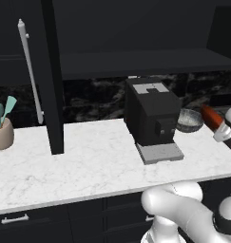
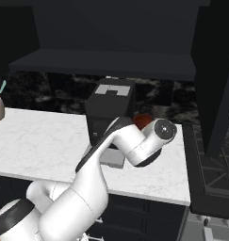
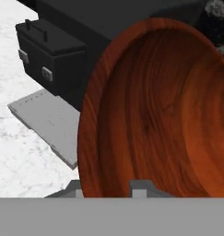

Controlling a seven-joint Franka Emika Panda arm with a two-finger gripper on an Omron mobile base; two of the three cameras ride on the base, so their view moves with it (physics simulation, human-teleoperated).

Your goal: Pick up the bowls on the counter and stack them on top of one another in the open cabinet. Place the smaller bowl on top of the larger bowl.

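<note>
While clamped on its rim, gripper (image 3: pixel 108 190) apparently holds larger bowl (image 3: pixel 159 110) tilted.

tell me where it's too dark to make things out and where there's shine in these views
Left base view: open cabinet is near-black inside, its shelf barely readable; the smaller bowl sits in dim backsplash shade. Right base view: same murk above; the counter is evenly bright. Hand view: the larger bowl glows glossy orange at right, sharp throughout.
</note>
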